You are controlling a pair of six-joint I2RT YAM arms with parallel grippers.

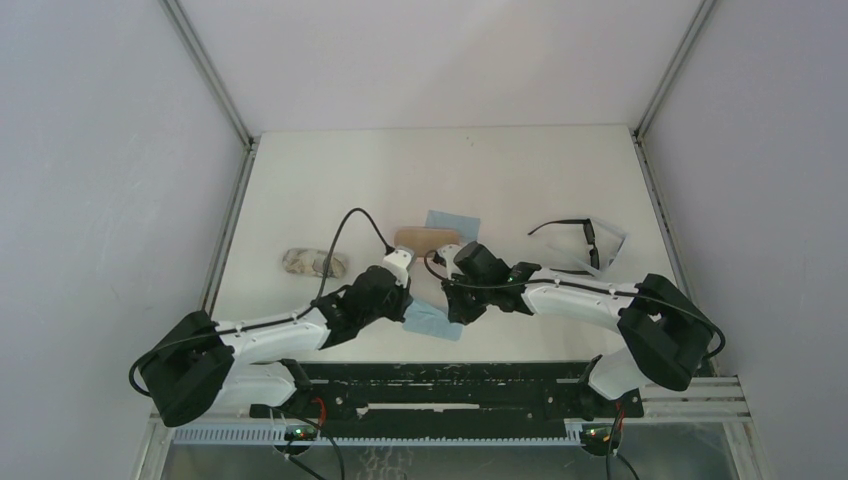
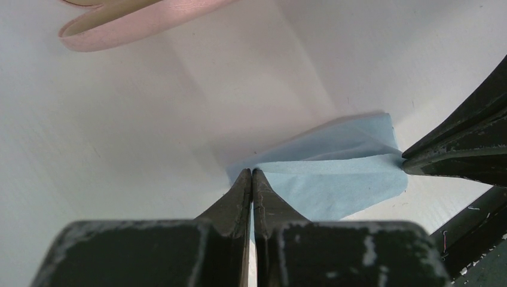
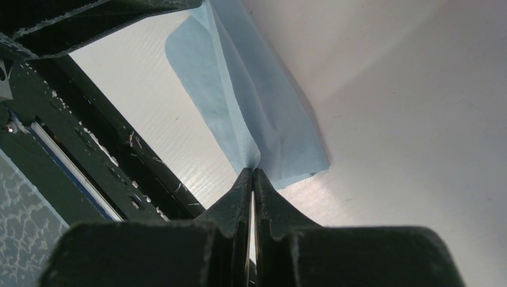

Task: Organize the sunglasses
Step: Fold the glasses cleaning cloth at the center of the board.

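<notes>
Left gripper (image 2: 252, 173) and right gripper (image 3: 253, 172) each pinch an end of the blue cloth (image 2: 335, 179) by the desk's (image 1: 330, 180) near edge; advise equal tension so neither corner slips free.

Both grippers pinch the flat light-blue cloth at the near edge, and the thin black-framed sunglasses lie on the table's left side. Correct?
No: the top external view shows the thin black-framed sunglasses on the right side of the white table. The left gripper and right gripper do both pinch the flat light-blue cloth.
</notes>
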